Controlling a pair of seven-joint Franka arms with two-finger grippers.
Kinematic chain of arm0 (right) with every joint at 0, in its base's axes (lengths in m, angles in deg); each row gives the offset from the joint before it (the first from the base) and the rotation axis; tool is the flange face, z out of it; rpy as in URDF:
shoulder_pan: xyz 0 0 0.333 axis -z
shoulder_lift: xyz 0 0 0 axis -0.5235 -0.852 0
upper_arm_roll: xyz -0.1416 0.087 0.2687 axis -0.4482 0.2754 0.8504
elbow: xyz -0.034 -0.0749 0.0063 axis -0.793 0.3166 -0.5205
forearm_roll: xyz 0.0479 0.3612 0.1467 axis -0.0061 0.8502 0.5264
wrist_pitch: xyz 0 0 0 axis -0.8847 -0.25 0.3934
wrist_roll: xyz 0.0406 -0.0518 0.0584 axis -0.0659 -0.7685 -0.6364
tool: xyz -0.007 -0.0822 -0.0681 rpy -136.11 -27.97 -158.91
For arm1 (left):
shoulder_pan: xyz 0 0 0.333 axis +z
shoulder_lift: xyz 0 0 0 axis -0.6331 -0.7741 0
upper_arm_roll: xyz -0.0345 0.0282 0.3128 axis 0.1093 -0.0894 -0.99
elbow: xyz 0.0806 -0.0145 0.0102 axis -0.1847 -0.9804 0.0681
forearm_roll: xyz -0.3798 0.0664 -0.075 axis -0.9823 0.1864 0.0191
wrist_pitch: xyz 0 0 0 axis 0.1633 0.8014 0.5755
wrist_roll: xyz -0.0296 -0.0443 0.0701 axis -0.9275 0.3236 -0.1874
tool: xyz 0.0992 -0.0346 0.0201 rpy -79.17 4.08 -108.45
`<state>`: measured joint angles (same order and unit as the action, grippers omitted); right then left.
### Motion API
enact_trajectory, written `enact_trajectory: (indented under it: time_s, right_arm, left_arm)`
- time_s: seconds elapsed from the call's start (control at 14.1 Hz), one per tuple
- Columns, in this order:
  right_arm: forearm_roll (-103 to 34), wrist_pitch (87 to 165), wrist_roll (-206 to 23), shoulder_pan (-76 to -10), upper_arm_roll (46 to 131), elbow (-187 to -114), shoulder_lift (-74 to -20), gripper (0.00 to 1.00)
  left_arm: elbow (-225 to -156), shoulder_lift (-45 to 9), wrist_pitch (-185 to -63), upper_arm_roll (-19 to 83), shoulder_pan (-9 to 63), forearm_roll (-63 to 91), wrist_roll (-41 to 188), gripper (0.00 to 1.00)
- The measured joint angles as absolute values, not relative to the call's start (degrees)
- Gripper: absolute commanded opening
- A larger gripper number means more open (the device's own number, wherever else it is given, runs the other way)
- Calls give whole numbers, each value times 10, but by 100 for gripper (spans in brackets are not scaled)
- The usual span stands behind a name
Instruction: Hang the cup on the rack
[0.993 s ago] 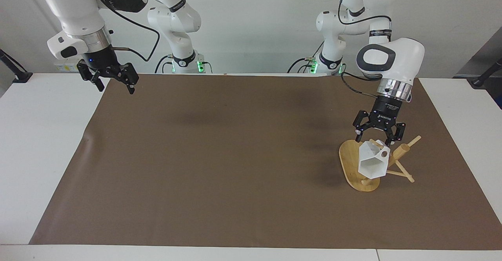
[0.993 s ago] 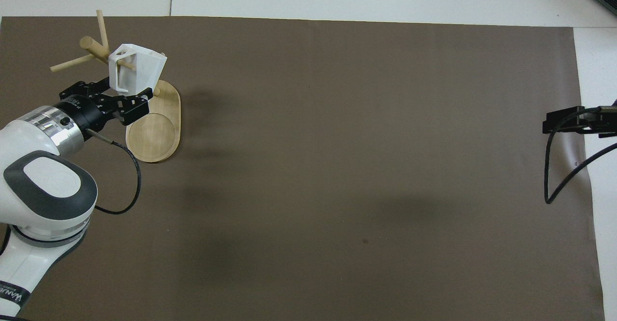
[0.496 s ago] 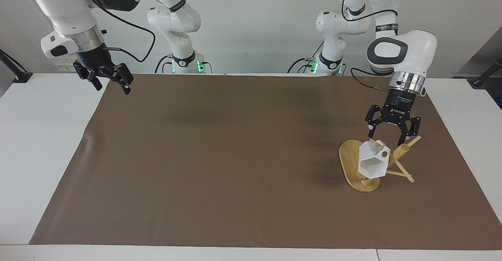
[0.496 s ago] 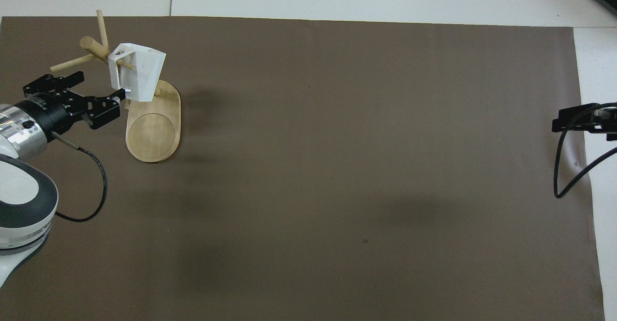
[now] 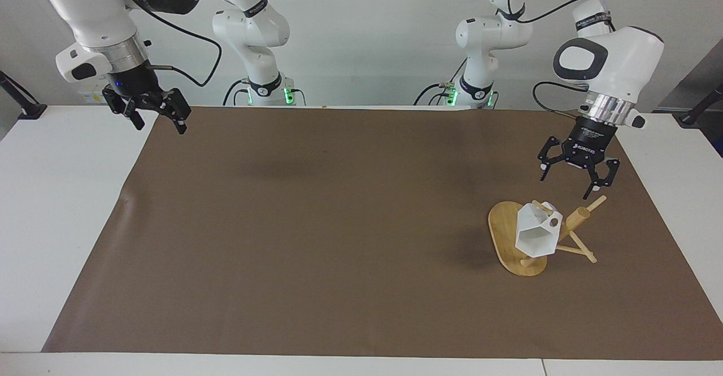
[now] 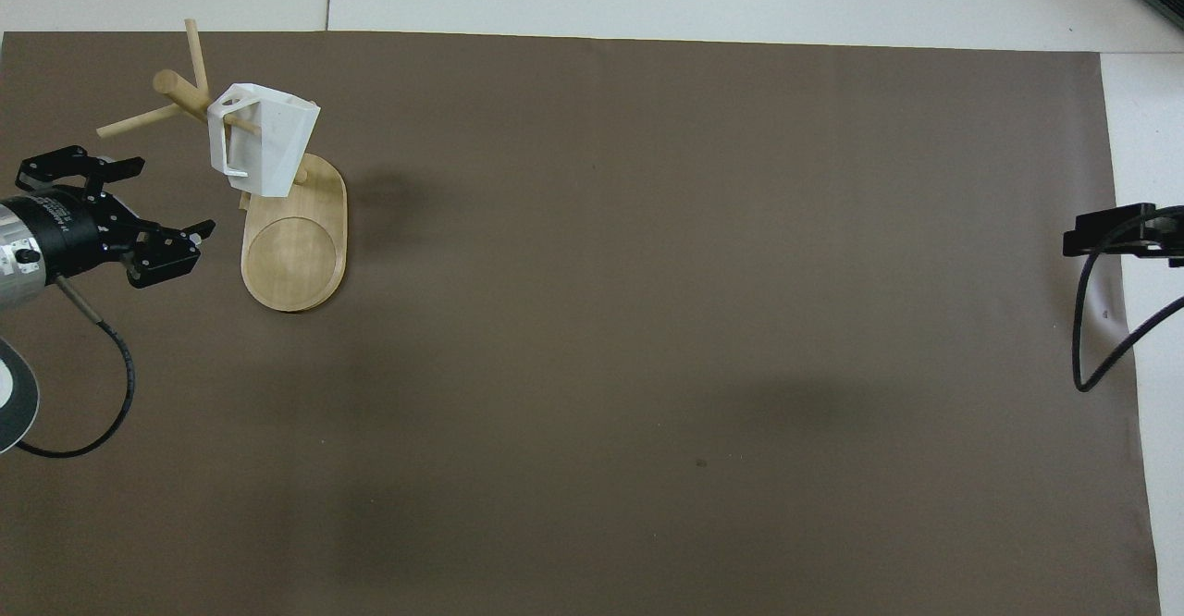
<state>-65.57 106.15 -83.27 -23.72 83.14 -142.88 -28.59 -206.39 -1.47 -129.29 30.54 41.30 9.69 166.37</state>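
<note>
The white faceted cup (image 5: 535, 235) hangs by its handle on a peg of the bamboo rack (image 5: 502, 229), which stands on the brown mat toward the left arm's end of the table. The cup tilts, with its open rim facing away from the robots. In the overhead view the cup (image 6: 265, 140) hangs over the rack's oval base (image 6: 294, 255). My left gripper (image 5: 565, 187) is open and empty, raised beside the rack and clear of the cup; it also shows in the overhead view (image 6: 174, 192). My right gripper (image 5: 160, 127) is open and empty over the mat's edge at the right arm's end.
A brown mat (image 5: 339, 223) covers most of the white table (image 5: 56, 223). The rack's thin pegs (image 5: 584, 254) stick out toward the left arm's end. The right gripper's cable (image 6: 1087, 357) hangs over the mat's edge.
My left gripper has risen and drawn back toward the left arm's end. The cup stays on the peg. My right gripper has drifted slightly outward.
</note>
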Motion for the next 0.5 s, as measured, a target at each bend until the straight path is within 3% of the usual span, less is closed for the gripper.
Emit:
enact_trajectory:
  time_s: [0.5]
  right_arm:
    - [-656, 1062, -838, -237, 832, -1429, -286, 100]
  left_arm:
    - [-2031, -12, -1150, 306, 414, 227, 1415, 100]
